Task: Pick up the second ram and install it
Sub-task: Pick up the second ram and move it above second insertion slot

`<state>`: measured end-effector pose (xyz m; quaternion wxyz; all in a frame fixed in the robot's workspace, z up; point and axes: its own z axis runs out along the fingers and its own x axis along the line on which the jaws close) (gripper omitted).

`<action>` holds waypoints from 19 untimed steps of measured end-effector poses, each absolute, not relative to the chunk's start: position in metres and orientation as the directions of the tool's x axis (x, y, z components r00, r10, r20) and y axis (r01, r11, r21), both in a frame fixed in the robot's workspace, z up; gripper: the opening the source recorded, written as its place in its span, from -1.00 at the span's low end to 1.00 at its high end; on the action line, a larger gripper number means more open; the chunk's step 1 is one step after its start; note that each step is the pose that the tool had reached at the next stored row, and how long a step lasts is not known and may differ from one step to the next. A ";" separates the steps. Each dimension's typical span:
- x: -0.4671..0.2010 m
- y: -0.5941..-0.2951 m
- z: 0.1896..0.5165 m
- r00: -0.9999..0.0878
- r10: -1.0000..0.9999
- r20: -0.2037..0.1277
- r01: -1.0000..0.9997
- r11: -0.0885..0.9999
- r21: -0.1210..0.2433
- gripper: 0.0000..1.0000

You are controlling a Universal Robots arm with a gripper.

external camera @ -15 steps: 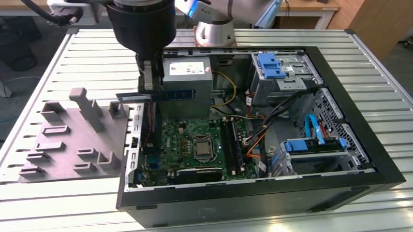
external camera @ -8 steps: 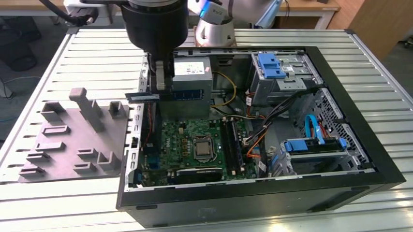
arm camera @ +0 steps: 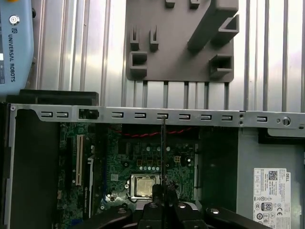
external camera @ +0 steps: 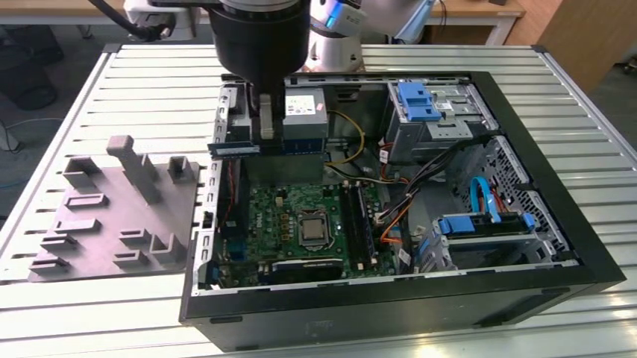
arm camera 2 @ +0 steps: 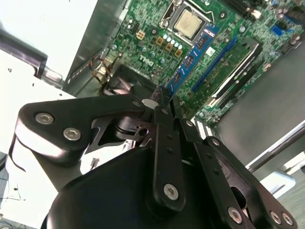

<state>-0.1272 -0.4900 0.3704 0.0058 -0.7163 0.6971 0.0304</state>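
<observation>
My gripper point(external camera: 265, 140) hangs over the back left part of the open computer case point(external camera: 557, 224), shut on the second ram point(external camera: 234, 149). The stick is dark and thin and lies level, sticking out from the fingers toward the exterior view's left. It is held above the green motherboard point(external camera: 283, 224) and touches nothing else. In the first wrist view the ram point(arm camera: 163, 152) shows edge-on as a thin dark line running out from the gripper point(arm camera: 163, 202), over the CPU socket point(arm camera: 142, 186). In the second wrist view the gripper point(arm camera 2: 161, 102) closes on the ram point(arm camera 2: 163, 93) left of the blue slot point(arm camera 2: 190, 59).
Another memory stick point(arm camera 2: 231, 71) stands in a slot beside the CPU socket. A grey fixture plate point(external camera: 110, 216) with upright holders lies on the slatted table at the exterior view's left. Cables point(external camera: 398, 186), drive cages point(external camera: 433, 108) and a power supply point(external camera: 303, 112) crowd the case.
</observation>
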 end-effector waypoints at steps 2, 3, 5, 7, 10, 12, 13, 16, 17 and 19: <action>-0.123 -0.490 0.370 0.026 -0.998 -0.052 -0.999 -0.028 0.034 -0.73; -0.122 -0.490 0.370 0.026 -0.998 -0.052 -0.999 -0.028 0.034 -0.73; -0.118 -0.490 0.370 0.026 -0.998 -0.052 -0.999 -0.028 0.034 -0.73; -0.114 -0.489 0.369 0.026 -0.998 -0.052 -0.999 -0.028 0.035 -0.73; -0.107 -0.489 0.369 0.026 -0.998 -0.052 -0.999 -0.028 0.035 -0.73; -0.103 -0.489 0.368 0.026 -0.998 -0.052 -0.999 -0.028 0.035 -0.73; -0.101 -0.489 0.367 0.026 -0.998 -0.052 -0.999 -0.028 0.036 -0.73; -0.094 -0.489 0.365 0.026 -0.998 -0.052 -0.999 -0.028 0.037 -0.73; -0.092 -0.489 0.365 0.026 -0.998 -0.052 -0.999 -0.028 0.038 -0.73; -0.088 -0.489 0.362 0.026 -0.998 -0.052 -0.999 -0.028 0.039 -0.73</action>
